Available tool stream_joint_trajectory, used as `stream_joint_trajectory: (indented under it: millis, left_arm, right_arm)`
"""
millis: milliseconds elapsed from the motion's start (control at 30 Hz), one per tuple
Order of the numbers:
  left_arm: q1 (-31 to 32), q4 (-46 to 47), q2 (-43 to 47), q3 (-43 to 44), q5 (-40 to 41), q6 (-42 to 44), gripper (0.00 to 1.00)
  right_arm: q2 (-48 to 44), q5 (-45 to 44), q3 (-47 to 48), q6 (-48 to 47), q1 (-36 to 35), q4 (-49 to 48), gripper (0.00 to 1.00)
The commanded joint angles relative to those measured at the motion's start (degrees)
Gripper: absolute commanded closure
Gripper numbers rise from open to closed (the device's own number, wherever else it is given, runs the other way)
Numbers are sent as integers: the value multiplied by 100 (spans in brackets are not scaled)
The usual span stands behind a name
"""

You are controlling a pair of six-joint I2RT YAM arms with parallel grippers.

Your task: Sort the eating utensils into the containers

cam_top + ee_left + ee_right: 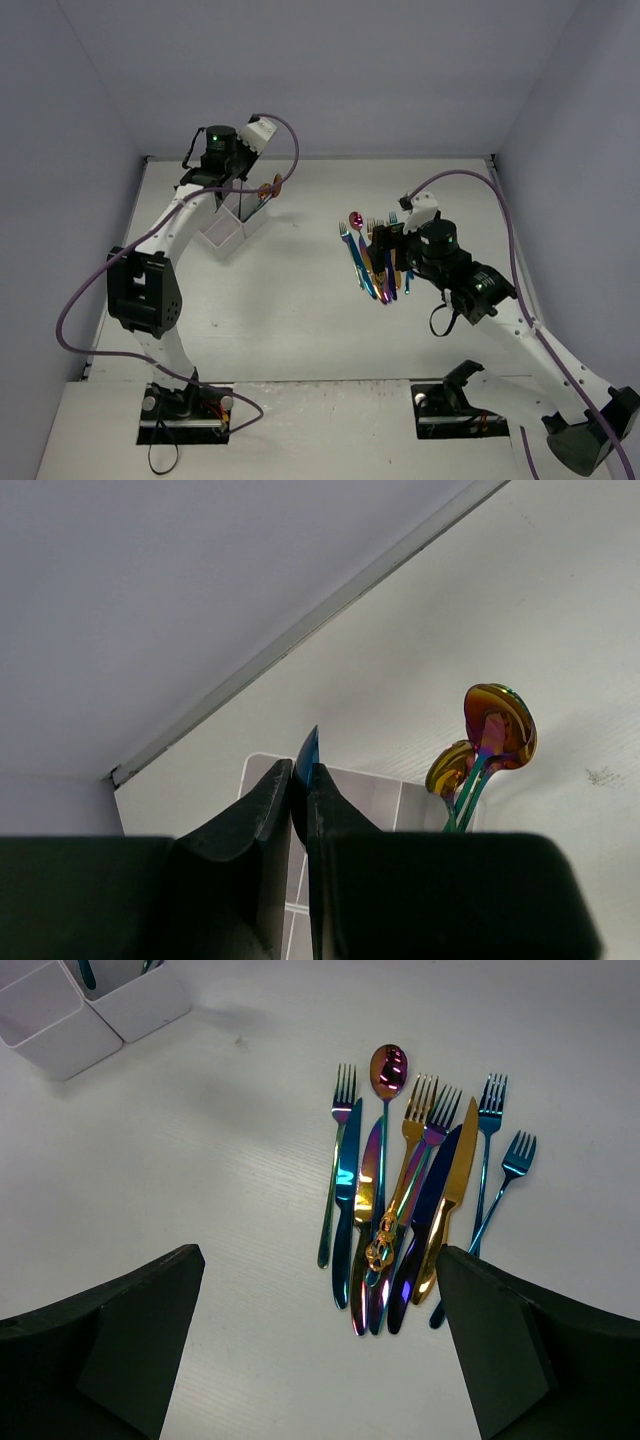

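A white table [300, 330] is carrying two groups, well apart. A white box [222, 238] is sitting toward the far left corner. Right of the middle, utensils [378, 262] are lying side by side, heads pointing to the far side and some overlapping. Among them are a spoon [389, 1068], a gold fork [420, 1100], a gold knife [455, 1185], a blue knife [348, 1175] and a blue fork [490, 1100].

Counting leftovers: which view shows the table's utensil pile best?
Right wrist: the utensil pile lies whole and sharp. Top external shows it small, partly behind the right gripper. Left wrist misses it.
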State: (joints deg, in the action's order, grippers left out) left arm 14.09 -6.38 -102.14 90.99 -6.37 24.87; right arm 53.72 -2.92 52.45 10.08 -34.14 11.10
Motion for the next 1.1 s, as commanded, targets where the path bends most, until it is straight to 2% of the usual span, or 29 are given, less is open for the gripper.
stream_joint_trajectory:
  millis: [0, 233, 367, 667, 867, 1067]
  left_arm:
    - [15, 798, 89, 229, -323, 188, 100]
    - [15, 935, -37, -197, -667, 15, 99]
    - [23, 780, -116, -195, -822, -53, 89]
    - [17, 715, -215, -327, -1034, -211, 80]
    - [15, 856, 41, -363, -877, -495, 61]
    - [15, 964, 756, -519, -365, -1479, 38]
  right_arm:
    - [-32, 25, 2, -150, 51, -158, 0]
    - [79, -2, -35, -168, 74, -143, 0]
    - [151, -35, -50, -138, 75, -143, 0]
    - [360, -44, -42, -81, 83, -152, 0]
    - [617, -68, 79, -50, 83, -143, 0]
    - [1381, -85, 322, 81, 87, -154, 5]
